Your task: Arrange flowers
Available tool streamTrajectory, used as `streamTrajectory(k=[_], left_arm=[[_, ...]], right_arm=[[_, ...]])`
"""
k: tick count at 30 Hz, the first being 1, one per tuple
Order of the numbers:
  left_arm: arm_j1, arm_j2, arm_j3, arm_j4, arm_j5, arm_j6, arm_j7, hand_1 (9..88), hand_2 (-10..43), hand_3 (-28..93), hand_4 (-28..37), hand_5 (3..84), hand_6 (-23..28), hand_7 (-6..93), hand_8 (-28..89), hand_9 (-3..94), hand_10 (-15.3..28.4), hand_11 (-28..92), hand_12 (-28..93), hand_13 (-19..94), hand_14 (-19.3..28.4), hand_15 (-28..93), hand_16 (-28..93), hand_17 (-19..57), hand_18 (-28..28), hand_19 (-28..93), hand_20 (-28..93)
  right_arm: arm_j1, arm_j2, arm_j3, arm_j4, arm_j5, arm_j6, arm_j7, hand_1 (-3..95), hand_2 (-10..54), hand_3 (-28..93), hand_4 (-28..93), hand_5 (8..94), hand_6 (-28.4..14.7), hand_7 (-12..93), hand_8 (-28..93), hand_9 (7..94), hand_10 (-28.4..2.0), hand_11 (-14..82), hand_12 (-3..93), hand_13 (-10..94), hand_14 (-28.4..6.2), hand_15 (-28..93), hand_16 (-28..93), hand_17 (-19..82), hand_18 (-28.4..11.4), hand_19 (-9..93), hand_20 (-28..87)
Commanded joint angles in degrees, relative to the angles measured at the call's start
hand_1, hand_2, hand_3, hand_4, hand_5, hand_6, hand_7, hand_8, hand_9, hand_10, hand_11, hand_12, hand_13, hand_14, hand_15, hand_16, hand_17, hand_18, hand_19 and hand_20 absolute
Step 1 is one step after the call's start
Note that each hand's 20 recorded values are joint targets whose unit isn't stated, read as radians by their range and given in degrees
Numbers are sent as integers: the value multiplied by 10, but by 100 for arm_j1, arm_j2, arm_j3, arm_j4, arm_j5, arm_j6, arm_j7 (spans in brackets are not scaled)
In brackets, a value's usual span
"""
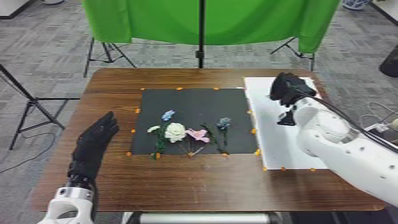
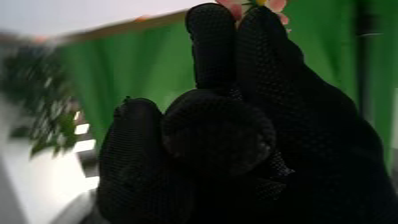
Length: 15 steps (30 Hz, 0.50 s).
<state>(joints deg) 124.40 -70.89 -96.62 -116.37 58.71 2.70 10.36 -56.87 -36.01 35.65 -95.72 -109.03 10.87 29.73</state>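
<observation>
My left hand (image 1: 91, 145) is held up over the table's left side in the head view, its fingers straight. On the dark mat (image 1: 182, 100) lie a white flower (image 1: 175, 132), a pink flower (image 1: 197, 134), a light blue flower (image 1: 168, 115), a darker blue one (image 1: 224, 122) and a small pale one (image 1: 153, 129), with stems toward the near side. My right hand (image 1: 289, 89) is over the back part of the white board (image 1: 293, 142). In the right wrist view, pink petals (image 2: 277, 6) with a yellow centre show at the fingertips of my right hand (image 2: 213, 130), thumb against fingers; its grip hides the stem.
Orange markers edge the mat and board. The wooden table (image 1: 187, 182) extends around them. Behind it hangs a green cloth (image 1: 151, 22) on black stands. My right arm (image 1: 342, 145) crosses the table's right edge, with a dark cable along it.
</observation>
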Motion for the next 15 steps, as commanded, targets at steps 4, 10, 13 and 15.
streamTrajectory(k=[4, 10, 13, 15], left_arm=[[-7, 3, 3, 37, 22, -100, -103, 274, -53, 651, -198, 370, 41, 51, -45, 344, 108, 54, 128, 258, 151, 59, 57, -13, 126, 13, 165], [-44, 4, 32, 52, 49, -139, -123, 275, -53, 650, -199, 370, 42, 50, -45, 344, 107, 53, 128, 258, 151, 59, 57, -13, 126, 13, 166], [-30, 8, 19, 50, 40, -126, -129, 274, -53, 651, -199, 371, 42, 49, -45, 344, 107, 52, 127, 257, 151, 57, 56, -13, 126, 13, 165], [-31, 10, 15, 50, 42, -121, -130, 274, -53, 651, -198, 371, 42, 49, -45, 344, 107, 52, 127, 257, 151, 58, 57, -14, 126, 13, 165]], right_arm=[[-1041, -231, 181, -1150, -223, -319, -311, 633, -95, 551, -199, 813, 5, 187, 86, 922, -89, 61, 343, 937, -7, 578, 315, 688, -92, 932, 543], [-1261, -311, 208, -1193, -76, -552, -292, 621, -95, 549, -182, 805, 3, 182, 88, 913, -90, 58, 343, 937, -8, 573, 319, 684, -91, 932, 544], [-1336, -293, 332, -1220, 140, -777, -336, 606, -95, 536, -168, 781, 1, 180, 88, 891, -94, 58, 340, 933, -9, 568, 331, 679, -89, 932, 540], [-1408, -293, 523, -1268, 311, -1130, -348, 599, -95, 506, -147, 769, -5, 173, 89, 864, -100, 84, 319, 931, -11, 562, 334, 678, -84, 932, 524]])
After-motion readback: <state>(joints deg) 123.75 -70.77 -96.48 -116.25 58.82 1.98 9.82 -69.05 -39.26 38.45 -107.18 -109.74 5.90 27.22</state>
